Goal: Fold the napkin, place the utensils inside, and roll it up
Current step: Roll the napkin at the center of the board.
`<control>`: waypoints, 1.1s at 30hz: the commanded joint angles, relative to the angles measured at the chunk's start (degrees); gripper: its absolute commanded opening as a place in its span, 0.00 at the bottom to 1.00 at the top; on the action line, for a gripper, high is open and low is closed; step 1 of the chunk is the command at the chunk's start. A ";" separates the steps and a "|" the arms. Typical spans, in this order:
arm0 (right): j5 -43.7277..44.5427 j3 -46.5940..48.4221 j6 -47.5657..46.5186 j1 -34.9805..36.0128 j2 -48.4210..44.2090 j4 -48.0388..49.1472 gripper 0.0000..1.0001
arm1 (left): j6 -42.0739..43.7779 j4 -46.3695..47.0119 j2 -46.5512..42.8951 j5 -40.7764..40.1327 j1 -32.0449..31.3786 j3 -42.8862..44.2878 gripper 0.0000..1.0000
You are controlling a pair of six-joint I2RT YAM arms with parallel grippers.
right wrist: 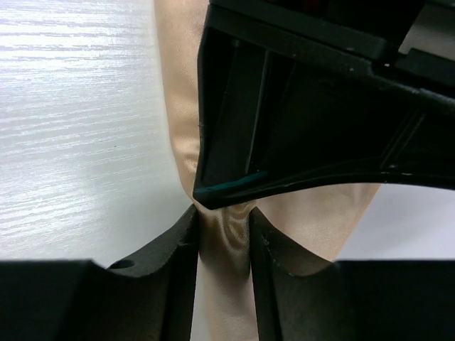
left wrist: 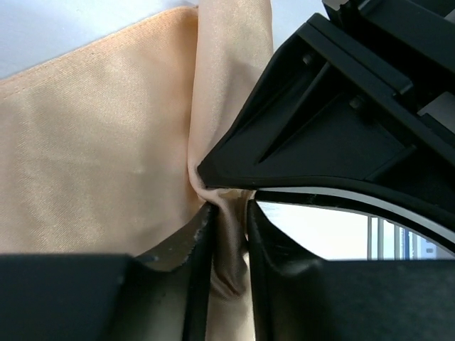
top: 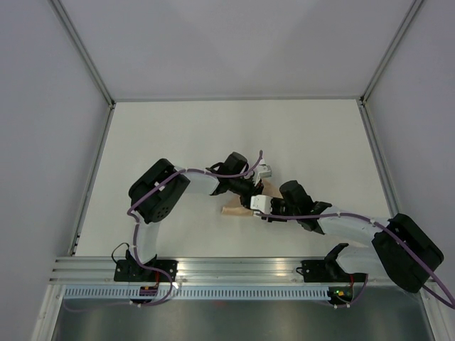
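Note:
The peach-orange napkin (top: 238, 210) lies partly spread out flat at mid-table, mostly covered by both grippers. My left gripper (top: 254, 193) comes down on it from the left and my right gripper (top: 264, 210) from the right, tip to tip. In the left wrist view the napkin (left wrist: 92, 142) spreads out flat to the left, and a fold of it fills the narrow gap in my left gripper (left wrist: 229, 209). In the right wrist view my right gripper (right wrist: 222, 213) pinches a ridge of the napkin (right wrist: 178, 85). The utensils are hidden.
The white table (top: 178, 142) is bounded by grey walls with metal corner posts (top: 85, 57). An aluminium rail (top: 234, 266) runs along the near edge, carrying both arm bases.

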 commanded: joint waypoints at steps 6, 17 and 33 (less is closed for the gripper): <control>-0.90 0.78 1.00 -0.51 1.75 -8.08 0.17 | -4.99 -3.16 -5.87 -5.30 0.26 -3.57 0.49; -11.52 9.30 -2.60 -8.05 8.42 -20.54 0.14 | -12.28 13.70 -20.71 -21.17 2.89 -15.86 0.53; -23.31 30.12 -9.62 -16.76 32.40 -38.83 0.11 | 10.71 20.59 -39.37 -57.24 -12.39 -30.30 0.59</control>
